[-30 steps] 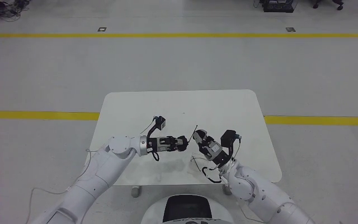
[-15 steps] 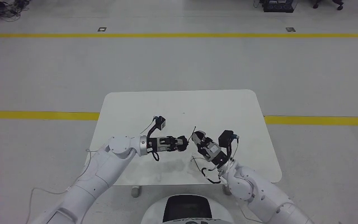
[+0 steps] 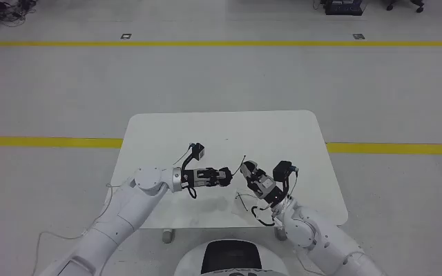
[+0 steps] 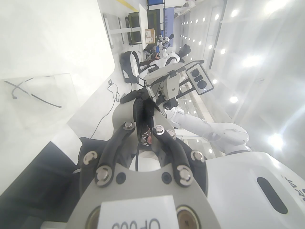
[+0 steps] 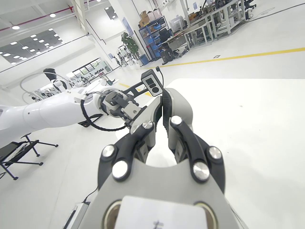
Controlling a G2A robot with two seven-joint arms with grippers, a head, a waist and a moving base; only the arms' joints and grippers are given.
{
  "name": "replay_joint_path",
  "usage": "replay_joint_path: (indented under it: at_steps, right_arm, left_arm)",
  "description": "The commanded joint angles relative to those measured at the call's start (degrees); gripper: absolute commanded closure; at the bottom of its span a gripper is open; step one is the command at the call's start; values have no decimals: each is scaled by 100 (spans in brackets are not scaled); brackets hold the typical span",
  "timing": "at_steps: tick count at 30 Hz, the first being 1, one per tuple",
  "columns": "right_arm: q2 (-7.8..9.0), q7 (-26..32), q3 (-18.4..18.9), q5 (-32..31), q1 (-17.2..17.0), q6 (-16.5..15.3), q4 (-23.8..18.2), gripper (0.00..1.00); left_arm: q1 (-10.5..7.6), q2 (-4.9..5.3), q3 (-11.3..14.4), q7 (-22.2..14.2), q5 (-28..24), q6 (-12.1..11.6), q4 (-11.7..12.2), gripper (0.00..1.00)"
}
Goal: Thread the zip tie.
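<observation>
A thin black zip tie point(image 3: 239, 166) stands up between my two grippers above the front middle of the white table point(image 3: 276, 131). My left gripper point(image 3: 226, 174) is shut on it; in the left wrist view a black strand point(image 4: 137, 151) runs back between the closed fingers of the left gripper point(image 4: 143, 113). My right gripper point(image 3: 244, 170) faces it almost tip to tip and is shut as well, seemingly on the tie's other part. In the right wrist view the right gripper point(image 5: 162, 103) has its pads pressed together, the tie's end sticking up from the fingertips, with the left arm's gripper point(image 5: 124, 107) just beyond.
Loose black zip ties point(image 3: 243, 200) lie on the table near the front edge, below the right gripper. In the left wrist view these spare ties point(image 4: 31, 91) lie crossed on a clear plastic sheet point(image 4: 59, 89). The far half of the table is bare.
The right gripper drew in toward the left one, then eased slightly back to the right. The tie's free end shifted a little with it. The left arm stayed put.
</observation>
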Motion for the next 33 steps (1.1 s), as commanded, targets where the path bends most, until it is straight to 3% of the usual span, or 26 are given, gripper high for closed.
replay_joint_path:
  at_steps: [1, 28, 33]
  right_arm:
    - [-4, 57, 31, -21, -9, 0, -1, 100]
    - [-134, 375, 372, -406, -212, 379, -72, 100]
    - [-163, 391, 406, -429, -229, 318, -82, 100]
  left_arm:
    - [0, 0, 0, 0, 0, 0, 0, 100]
    - [0, 0, 0, 0, 0, 0, 0, 100]
    - [0, 0, 0, 0, 0, 0, 0, 100]
